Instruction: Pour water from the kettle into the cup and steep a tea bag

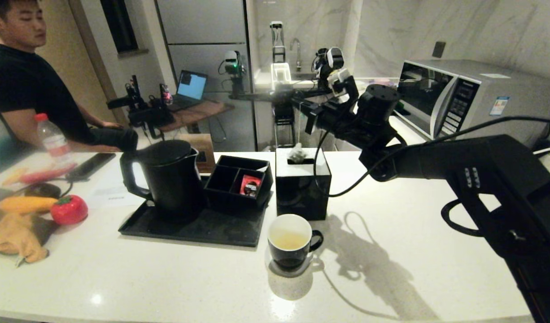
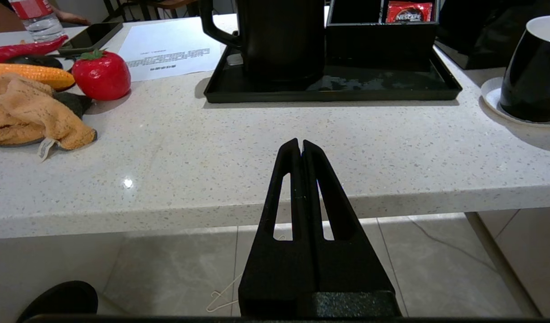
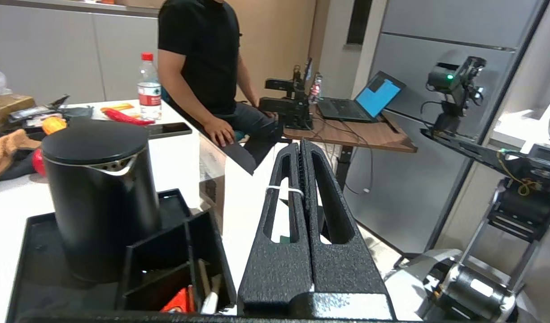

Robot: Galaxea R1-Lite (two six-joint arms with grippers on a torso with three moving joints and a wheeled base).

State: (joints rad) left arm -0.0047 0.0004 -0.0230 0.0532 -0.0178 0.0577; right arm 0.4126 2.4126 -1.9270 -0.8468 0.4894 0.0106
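The left gripper (image 2: 302,143) sits parked low in front of the tabletop (image 2: 176,170) edge, jaws pressed together and holding nothing. The right gripper (image 1: 308,118) is stretched out high above the tabletop, its jaws shut on the thin string of the tea bag (image 1: 297,154); a white bit of it shows pinched between the fingers (image 3: 281,211) in the right wrist view. Below this gripper and nearer the robot stands the cup (image 1: 286,261), upright, with pale yellowish water (image 1: 288,242) in it. Straight beneath the gripper the tea bag pouch hangs at the slotted top of the black box (image 1: 302,193). To the gripper's left and lower, the kettle (image 1: 167,179) stands upright on a black tray (image 1: 189,231), lid on, beside a compartment holder (image 1: 225,179) with a red packet (image 1: 249,185).
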